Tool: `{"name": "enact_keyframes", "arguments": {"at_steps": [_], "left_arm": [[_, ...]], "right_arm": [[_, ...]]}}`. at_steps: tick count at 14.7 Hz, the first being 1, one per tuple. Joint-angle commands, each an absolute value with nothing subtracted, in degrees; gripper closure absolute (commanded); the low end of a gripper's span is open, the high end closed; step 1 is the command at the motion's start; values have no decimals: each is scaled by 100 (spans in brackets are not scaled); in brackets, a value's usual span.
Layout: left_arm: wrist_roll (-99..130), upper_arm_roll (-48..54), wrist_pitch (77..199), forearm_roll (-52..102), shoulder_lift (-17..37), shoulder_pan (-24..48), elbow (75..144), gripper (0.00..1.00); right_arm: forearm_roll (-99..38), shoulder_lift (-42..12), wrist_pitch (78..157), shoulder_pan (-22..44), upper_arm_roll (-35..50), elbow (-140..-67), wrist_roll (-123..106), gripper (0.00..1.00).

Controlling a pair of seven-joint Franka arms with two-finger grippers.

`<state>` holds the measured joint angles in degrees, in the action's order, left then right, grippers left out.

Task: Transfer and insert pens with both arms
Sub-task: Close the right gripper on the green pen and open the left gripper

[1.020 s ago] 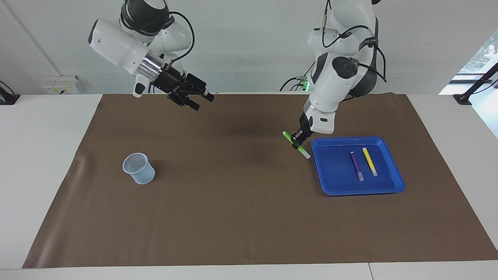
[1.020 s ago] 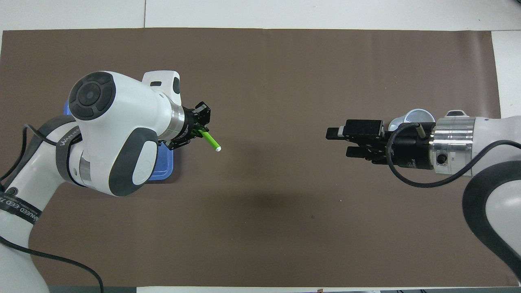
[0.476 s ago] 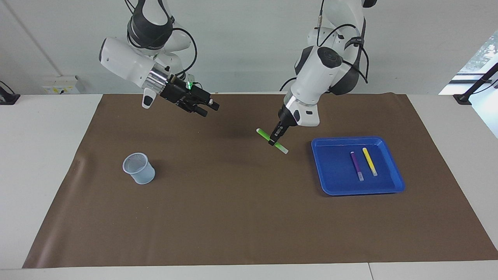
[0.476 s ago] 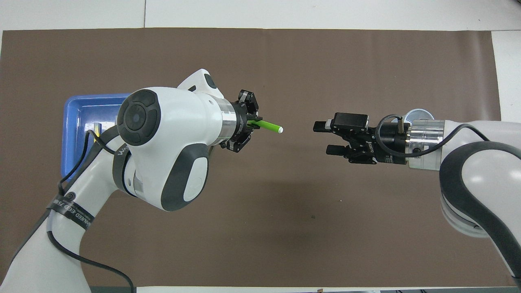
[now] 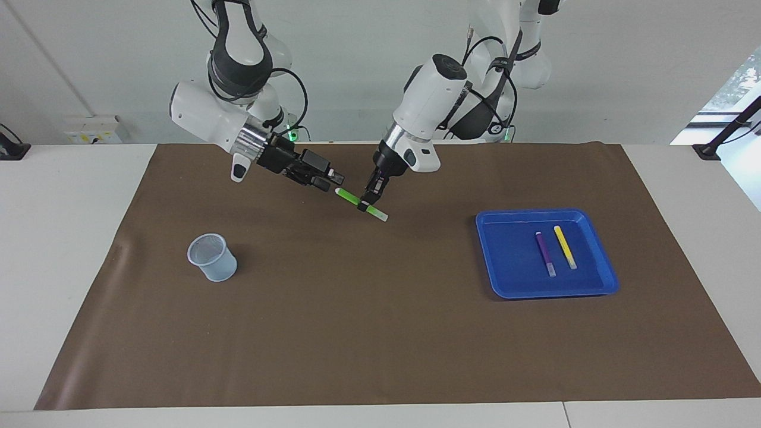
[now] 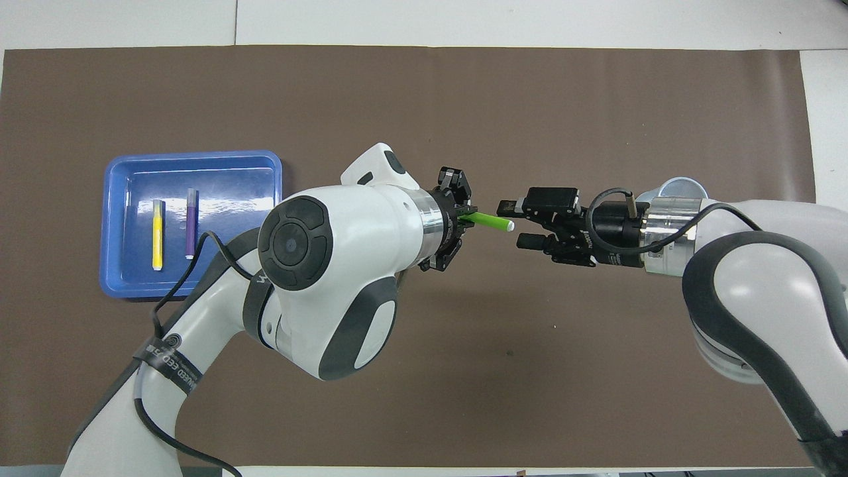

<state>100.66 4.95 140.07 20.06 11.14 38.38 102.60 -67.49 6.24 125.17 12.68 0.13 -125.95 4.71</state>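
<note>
Overhead view: cup (image 6: 676,187) mostly hidden by right arm.
Green pen (image 5: 361,204): lengthwise between arms, tip toward right gripper (image 5: 333,178).
Left gripper (image 5: 370,199): clamped on green pen.
Right gripper: fingers apart.

The green pen (image 5: 361,204) has a pale cap end. In the blue tray (image 5: 505,279) lie a purple pen (image 5: 545,253) and a yellow pen (image 5: 565,246), both pale-tipped. The cup (image 5: 212,257) is translucent bluish-white. A plain brown mat (image 5: 380,333) covers the white table (image 5: 59,238). Both arms are white with black pincers.
</note>
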Motion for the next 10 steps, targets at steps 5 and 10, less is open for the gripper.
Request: {"name": "enact_keyframes", "arguments": {"at_steps": [5, 10], "left_arm": [[10169, 404, 14124, 2118, 1195, 4087, 10178, 100], [10151, 404, 14168, 2118, 1187, 4096, 10239, 100]], "right_arm": [[-6917, 580, 12402, 1257, 9, -12604, 439, 20], [-6917, 589, 12278, 1239, 0, -12604, 431, 37]]}}
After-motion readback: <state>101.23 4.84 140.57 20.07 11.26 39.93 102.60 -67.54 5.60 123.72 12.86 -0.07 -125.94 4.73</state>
